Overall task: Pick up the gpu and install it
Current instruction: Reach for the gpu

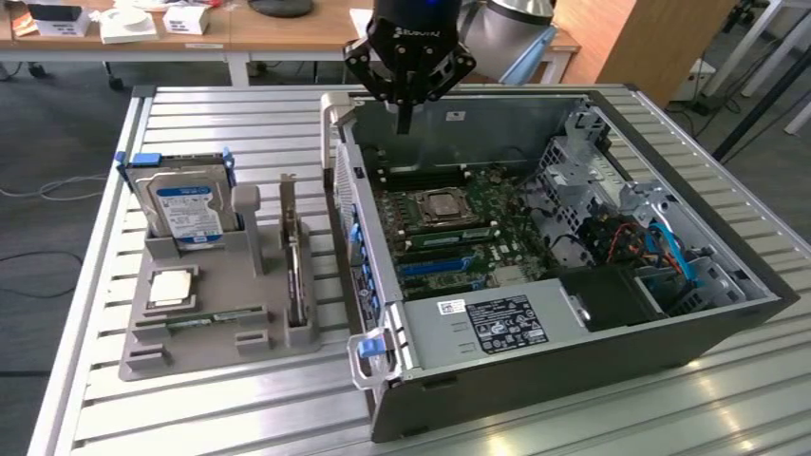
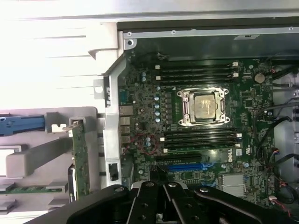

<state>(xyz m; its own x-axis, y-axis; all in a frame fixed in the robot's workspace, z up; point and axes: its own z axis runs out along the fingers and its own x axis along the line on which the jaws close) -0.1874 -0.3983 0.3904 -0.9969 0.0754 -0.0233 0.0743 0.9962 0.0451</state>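
On the exterior view's left, the hard drive (image 1: 184, 204) is standing at the far end of the grey holder (image 1: 146, 347). The gpu (image 1: 292, 256) is sitting on edge in a narrow slot on the side of the holder nearest the computer case (image 1: 571, 375). Nothing is touching it.

The card is lying just beside the case's perforated rear panel (image 1: 345, 180), and that looks like the first hazard. There is little room on that side, so a finger coming down off-line could be striking the panel or the holder's upright post instead of straddling the board. A thin card gripped off-centre could also be tilting or jamming in its slot as it lifts.

Further right, the motherboard (image 1: 443, 237) is lying open in the case, with the blue slot (image 1: 438, 269) near the processor socket and the memory banks. A card arriving skewed could be scraping those parts or bending its own contacts.

The gripper (image 1: 405, 119) is hanging over the inside of the case, well apart from the gpu. Its fingers are drawn together and holding nothing, so in this state they could only be pushing the card over, not taking it.
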